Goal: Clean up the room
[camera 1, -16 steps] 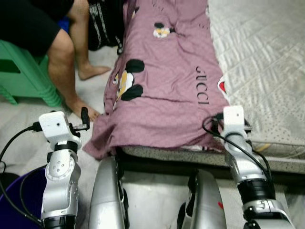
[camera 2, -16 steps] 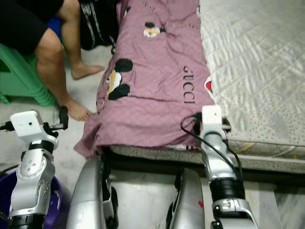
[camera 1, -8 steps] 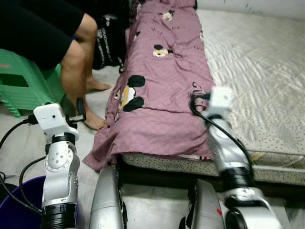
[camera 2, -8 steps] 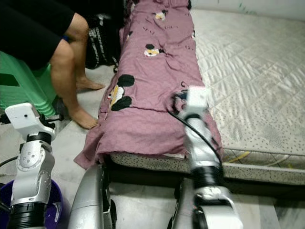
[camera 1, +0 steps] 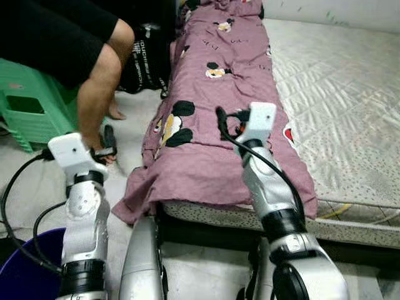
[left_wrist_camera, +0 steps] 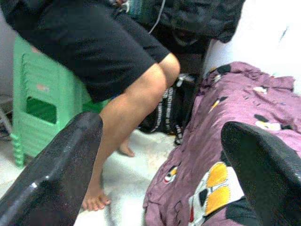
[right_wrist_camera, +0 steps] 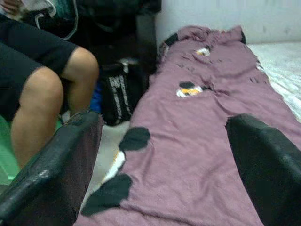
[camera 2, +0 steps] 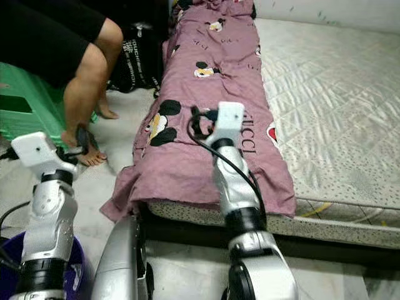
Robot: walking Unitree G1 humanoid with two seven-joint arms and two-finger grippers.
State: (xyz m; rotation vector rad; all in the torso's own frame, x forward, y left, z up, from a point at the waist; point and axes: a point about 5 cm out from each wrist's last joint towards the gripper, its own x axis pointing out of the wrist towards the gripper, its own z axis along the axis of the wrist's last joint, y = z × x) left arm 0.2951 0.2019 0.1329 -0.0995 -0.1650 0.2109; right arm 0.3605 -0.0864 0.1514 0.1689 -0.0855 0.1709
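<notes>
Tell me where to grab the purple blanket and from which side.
Grip the purple blanket at its near corner hanging off the mattress, coming from the floor side with the left gripper. The loose, bunched fold there gives open fingers something to pinch.

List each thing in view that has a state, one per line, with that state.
Purple blanket: spread along the mattress edge, rumpled, one corner hanging toward the floor.
Mattress: bare beside the blanket.
Left gripper: open, holding nothing, raised beside the bed.
Right gripper: open, holding nothing, over the blanket.
Green stool: upright, a person sitting on it.
Black bag: standing on the floor against the bed.
Purple bucket: upright on the floor.
</notes>
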